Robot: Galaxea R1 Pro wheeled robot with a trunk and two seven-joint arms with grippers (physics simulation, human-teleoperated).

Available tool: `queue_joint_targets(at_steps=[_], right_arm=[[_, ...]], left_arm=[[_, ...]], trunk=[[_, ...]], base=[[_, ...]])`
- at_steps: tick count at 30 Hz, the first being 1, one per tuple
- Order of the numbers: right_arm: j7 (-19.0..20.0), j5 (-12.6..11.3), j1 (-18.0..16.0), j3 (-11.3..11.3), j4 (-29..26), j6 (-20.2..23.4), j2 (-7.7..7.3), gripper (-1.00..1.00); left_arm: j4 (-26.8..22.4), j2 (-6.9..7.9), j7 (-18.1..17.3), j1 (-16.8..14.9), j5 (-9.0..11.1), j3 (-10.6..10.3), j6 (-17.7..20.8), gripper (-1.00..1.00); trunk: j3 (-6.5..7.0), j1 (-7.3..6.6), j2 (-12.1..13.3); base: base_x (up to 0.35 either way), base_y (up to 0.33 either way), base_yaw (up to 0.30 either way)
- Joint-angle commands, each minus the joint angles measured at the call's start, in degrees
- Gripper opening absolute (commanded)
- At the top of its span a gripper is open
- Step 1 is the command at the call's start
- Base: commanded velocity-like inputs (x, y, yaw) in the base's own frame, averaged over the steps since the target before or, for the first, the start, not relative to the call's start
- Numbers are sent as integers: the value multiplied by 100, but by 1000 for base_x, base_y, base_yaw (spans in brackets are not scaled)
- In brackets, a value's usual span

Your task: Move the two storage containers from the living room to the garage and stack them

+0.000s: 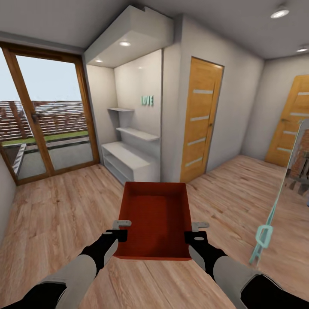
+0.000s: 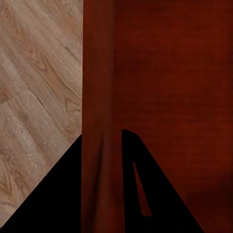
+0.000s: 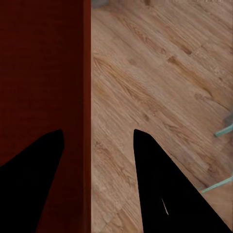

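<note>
One orange-red storage container (image 1: 155, 221) is carried above the wood plank floor (image 1: 56, 214). Its thin side walls are clamped by the left gripper (image 1: 121, 229) and right gripper (image 1: 195, 231). It seems light, stiff, perhaps slippery.

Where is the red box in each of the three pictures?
Head view: the storage container sits low in the middle, held between the left gripper and the right gripper.
Left wrist view: its wall and inside take up the picture's right part, one wall between the dark fingers.
Right wrist view: its wall takes up the left part.
Shared landmark: the light wood plank floor.
</note>
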Motion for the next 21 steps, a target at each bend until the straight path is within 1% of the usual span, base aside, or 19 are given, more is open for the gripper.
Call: queue_joint_targets(at_steps=[1,21], right_arm=[[208,28,-8,-183,-61,26,-2,-100],[208,28,-8,-182,-61,26,-2,-100]], left_arm=[[-7,4,58,0,-92,99,47,-100],[-7,6,58,0,-92,99,44,-100]], trunk=[[-10,5,-9],[-10,5,-9]], base=[[322,0,0],[322,0,0]])
